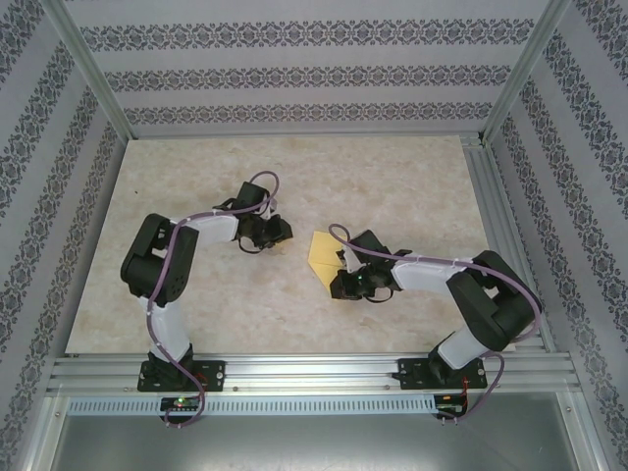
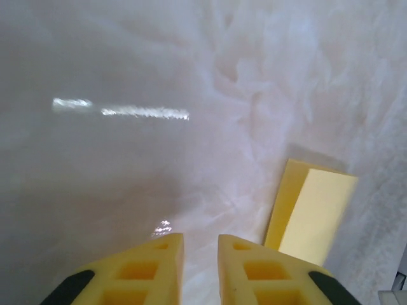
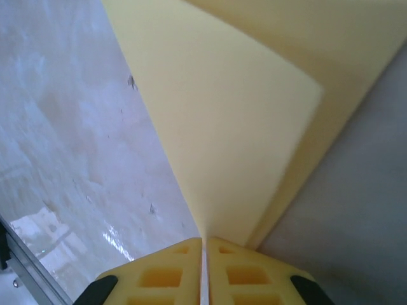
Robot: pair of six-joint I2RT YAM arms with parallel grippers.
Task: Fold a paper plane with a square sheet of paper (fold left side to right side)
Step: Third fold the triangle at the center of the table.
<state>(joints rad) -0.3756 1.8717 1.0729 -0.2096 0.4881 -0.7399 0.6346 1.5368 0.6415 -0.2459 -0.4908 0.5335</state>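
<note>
Okay, starting at the right gripper (image 3: 203, 240): in the right wrist view its yellow fingers (image 3: 159, 276) are sitting almost together, with only a thin slit between them. The square sheet of paper (image 3: 222, 127) is narrowing straight into that slit, so I'm reading it as just over the sheet's near edge. The sheet is showing two layers here, a paler flap lying over a deeper yellow one whose border is sticking out on the right.

The left gripper (image 2: 201, 238) is standing slightly parted. I'm seeing a clear gap between its fingertips (image 2: 168, 244), with nothing in it and only the table (image 2: 127, 178) beneath. The sheet (image 2: 311, 213) is lying ahead and to the right of those fingers, near them but not touching. It's showing as a pale panel with a darker strip along its left side. There's a soft shadow along its far edge, and I can't tell whether that edge is resting flat.

From the top camera, the sheet (image 1: 322, 253) is sitting around mid-table, between the two grippers. The right gripper (image 1: 342, 261) is reaching in at its right edge. The left gripper (image 1: 280, 234) is pointing toward it from the left, apart from it. The table (image 1: 392, 177) is a pale marbled surface.
</note>
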